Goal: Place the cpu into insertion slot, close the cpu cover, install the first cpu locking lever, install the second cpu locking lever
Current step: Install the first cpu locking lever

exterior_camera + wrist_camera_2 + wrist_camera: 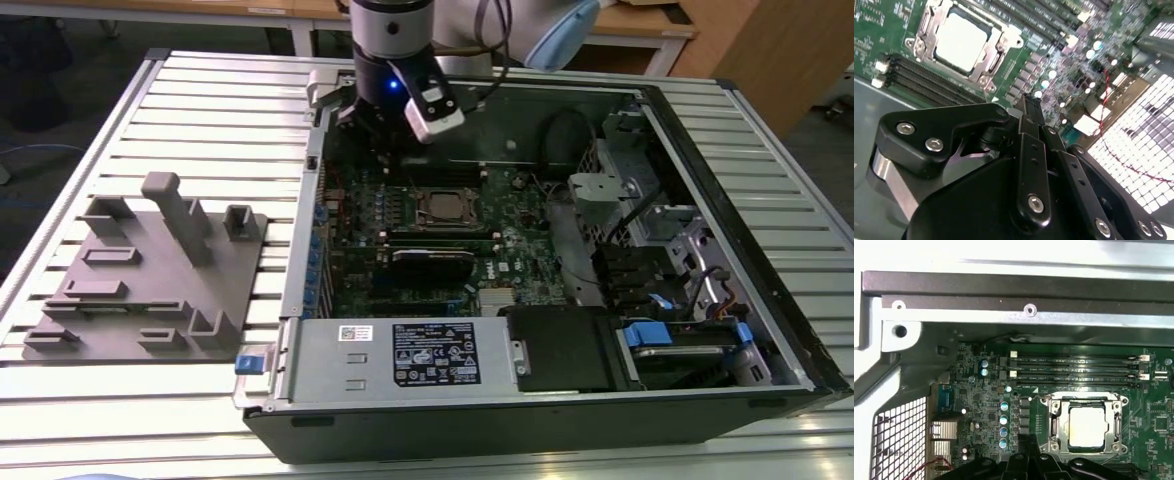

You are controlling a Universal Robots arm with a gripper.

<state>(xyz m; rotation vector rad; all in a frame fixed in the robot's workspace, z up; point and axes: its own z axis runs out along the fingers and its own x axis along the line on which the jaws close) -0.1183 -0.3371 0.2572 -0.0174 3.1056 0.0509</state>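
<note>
Slatted table [134,400], open computer case [534,415], cpu [961,42] near end effector [1031,106]

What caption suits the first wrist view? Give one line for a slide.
The cpu lies framed by the silvery cpu cover, beside long memory slots on the green circuit board.

A slatted metal table [200,90] carries an open computer case [534,432] beside a grey fixture [147,300].
</note>
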